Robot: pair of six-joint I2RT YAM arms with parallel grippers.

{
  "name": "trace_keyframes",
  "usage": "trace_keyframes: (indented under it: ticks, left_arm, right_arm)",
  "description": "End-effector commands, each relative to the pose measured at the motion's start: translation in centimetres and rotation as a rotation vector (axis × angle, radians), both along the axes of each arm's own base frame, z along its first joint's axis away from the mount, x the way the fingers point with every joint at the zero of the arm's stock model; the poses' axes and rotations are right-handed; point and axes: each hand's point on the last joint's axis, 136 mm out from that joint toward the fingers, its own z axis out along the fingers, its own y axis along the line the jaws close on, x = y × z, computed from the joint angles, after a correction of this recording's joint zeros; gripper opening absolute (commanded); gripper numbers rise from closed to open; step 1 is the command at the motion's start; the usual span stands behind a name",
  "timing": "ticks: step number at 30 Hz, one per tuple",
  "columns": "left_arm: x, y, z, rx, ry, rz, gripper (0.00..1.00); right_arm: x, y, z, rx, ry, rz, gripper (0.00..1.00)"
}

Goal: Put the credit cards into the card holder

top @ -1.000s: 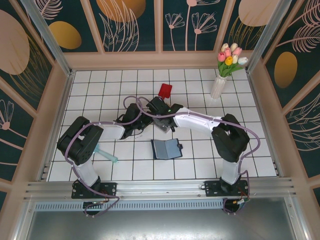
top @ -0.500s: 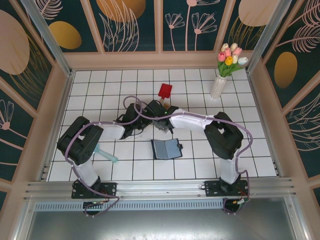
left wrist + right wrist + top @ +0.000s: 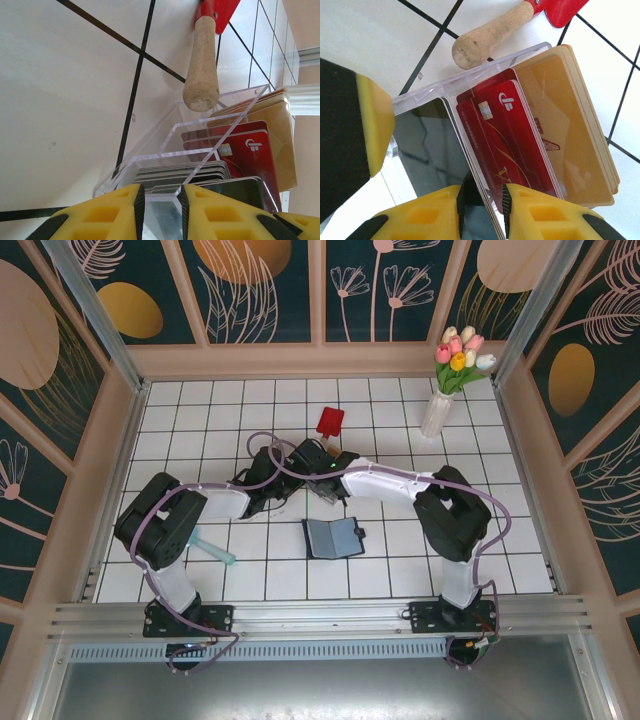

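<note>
- Find the wallet on the tiled table. It lies open and flat at 6 o'clock from the clear box, apart from it.
- Find the cards. They stand on edge inside the clear box, sorted into compartments. In the right wrist view you see the dark cards at 9 o'clock, the red cards in the middle and the tan cards at 3 o'clock.
- Check the left gripper. Its yellow fingers stand a narrow gap apart, with a clear wall of the box pinched between them.
- Check the right gripper. Its fingers are also only a narrow gap apart. They are set over the lower edge of the red cards and the clear divider beside them. You cannot tell whether the pads are clamped on a card or merely straddle it.
- Note the paddle, with a red blade and a wooden handle, at 12 o'clock from the box. The handle end sits just beside the box's far wall. You cannot tell whether they touch.
- Note the vase of tulips at 2 o'clock from the box, well apart from it.
</note>
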Motion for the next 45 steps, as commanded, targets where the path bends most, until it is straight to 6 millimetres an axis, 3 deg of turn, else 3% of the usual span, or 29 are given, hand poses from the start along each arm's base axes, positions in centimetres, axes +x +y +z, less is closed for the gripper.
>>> trace_keyframes:
  ticks: [1, 5, 9, 14, 22, 23, 28, 40, 45]
  left_arm:
    - [-1.3, 2.0, -3.9, 0.115, 0.098, 0.022, 0.28]
    - [-1.3, 1.9, -4.0, 0.116, 0.100, 0.021, 0.28]
    - [-1.3, 1.9, -4.1, 0.117, 0.102, 0.022, 0.28]
    - [-1.4, 1.9, -4.1, 0.118, 0.103, 0.019, 0.28]
    - [-1.3, 1.8, -3.8, 0.112, 0.097, 0.017, 0.28]
    - [-1.3, 1.8, -3.8, 0.113, 0.097, 0.016, 0.28]
    - [-1.3, 1.9, -3.8, 0.118, 0.097, 0.015, 0.28]
    - [-1.4, 2.0, -4.2, 0.122, 0.104, 0.021, 0.28]
    - [-1.4, 2.0, -4.2, 0.125, 0.105, 0.019, 0.28]
  right_arm:
    - [0.3, -0.8, 1.4, -0.010, -0.042, -0.015, 0.26]
    - [0.1, -0.6, 1.4, 0.003, -0.030, -0.009, 0.15]
    - [0.0, -0.5, 1.9, 0.012, -0.027, -0.007, 0.13]
    - [-0.5, 0.2, 2.9, 0.073, -0.003, 0.011, 0.02]
    - [-2.0, 2.4, 3.2, 0.250, 0.144, 0.057, 0.00]
    - [-1.7, 2.1, 3.1, 0.244, 0.140, 0.037, 0.02]
    - [-0.4, 0.8, 1.8, 0.195, 0.128, 0.007, 0.33]
    - [-0.5, 0.6, -2.2, 0.050, 0.145, 0.053, 0.38]
    - [0.4, -0.5, -1.8, -0.074, 0.030, 0.017, 0.38]
